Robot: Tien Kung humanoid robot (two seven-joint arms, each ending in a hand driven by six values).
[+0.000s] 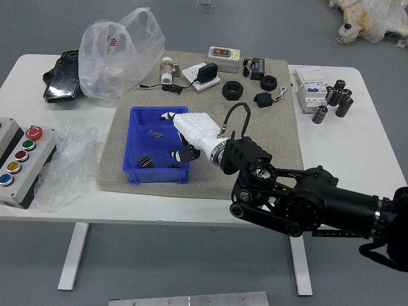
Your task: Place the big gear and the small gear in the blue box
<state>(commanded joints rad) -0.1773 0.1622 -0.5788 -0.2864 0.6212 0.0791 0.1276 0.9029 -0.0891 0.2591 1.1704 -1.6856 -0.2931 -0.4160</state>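
Big gear (146, 162), one of it, is inside the blue box (141, 176) by the near-left corner, ridged side showing, long axis slanting toward the near right; one right hand (196, 131), open and empty, overhangs the box's right side

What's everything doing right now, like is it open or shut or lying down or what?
Blue box: open on top
Toothed gear: lying inside the box
Smaller dark piece: in the box, partly hidden
Right hand: fingers open, holding nothing, above the box
Clear plastic bag: puffed up, crinkly
Red button: can't tell if pressed
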